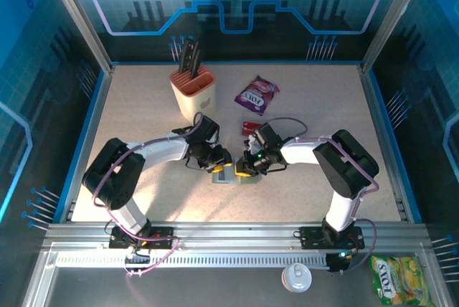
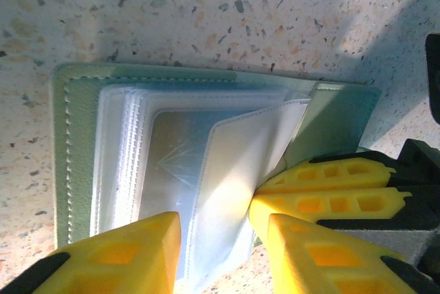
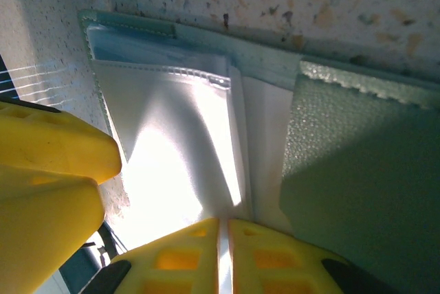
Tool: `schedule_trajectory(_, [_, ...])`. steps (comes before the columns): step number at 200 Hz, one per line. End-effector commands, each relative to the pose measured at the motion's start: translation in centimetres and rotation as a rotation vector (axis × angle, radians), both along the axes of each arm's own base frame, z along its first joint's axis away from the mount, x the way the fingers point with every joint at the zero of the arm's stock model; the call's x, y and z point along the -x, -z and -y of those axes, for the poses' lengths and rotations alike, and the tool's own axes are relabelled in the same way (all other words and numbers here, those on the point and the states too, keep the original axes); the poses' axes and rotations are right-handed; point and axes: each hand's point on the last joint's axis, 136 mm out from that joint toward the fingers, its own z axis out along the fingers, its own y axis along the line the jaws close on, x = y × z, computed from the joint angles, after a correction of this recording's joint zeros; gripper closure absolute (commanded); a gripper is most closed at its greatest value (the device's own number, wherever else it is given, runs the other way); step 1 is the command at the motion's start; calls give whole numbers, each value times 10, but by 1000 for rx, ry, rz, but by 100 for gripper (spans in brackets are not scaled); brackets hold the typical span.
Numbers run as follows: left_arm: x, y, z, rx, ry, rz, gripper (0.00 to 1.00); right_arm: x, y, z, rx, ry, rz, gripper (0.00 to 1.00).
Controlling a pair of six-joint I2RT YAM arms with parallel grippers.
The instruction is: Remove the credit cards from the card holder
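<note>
The flat grey-green fold-open card holder (image 1: 229,176) lies open in the middle of the speckled table (image 1: 143,106), at 5 o'clock from the beige and orange knife block (image 1: 193,93). The right gripper (image 3: 221,229) has its yellow fingers pressed together on a thin clear plastic sleeve (image 3: 172,129) of the holder. The left gripper (image 2: 221,229) has its fingers apart, with a loose sleeve page between them, and grips nothing. A small red card (image 1: 249,128) lies on the table at 1 o'clock from the holder. A blue-grey card can be made out in the sleeves, so at least one is left inside. The sleeve is thin and slippery. If the right gripper pulls up, the whole holder could lift or slide, since nothing seems to pin it down. If the left fingers close now, they may pinch just plastic and crumple it.
</note>
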Motion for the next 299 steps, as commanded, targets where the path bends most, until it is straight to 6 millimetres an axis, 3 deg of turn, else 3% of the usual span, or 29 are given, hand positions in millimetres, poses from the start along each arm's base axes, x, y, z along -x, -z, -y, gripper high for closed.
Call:
schedule_trajectory(1, [1,1,1,-20,20,-11,60,11,12,10,42,13,-49,86])
schedule_trajectory(76, [0,3,13,26,34,-18,68,12,13,12,45,16,-50,86])
schedule_trajectory(132, [-8,-18,18,65,30,37,73,11,11,11,39,15,-42,86])
schedule_trajectory(168, [-10,-22,22,84,31,31,73,3,-11,9,15,23,22,85])
schedule_trajectory(240, [-13,-26,46,119,85,20,73,-9,-40,60,123,113,107,80])
schedule_trajectory(299, [-17,-18,65,115,136,9,87,-4,-46,83,132,158,118,80])
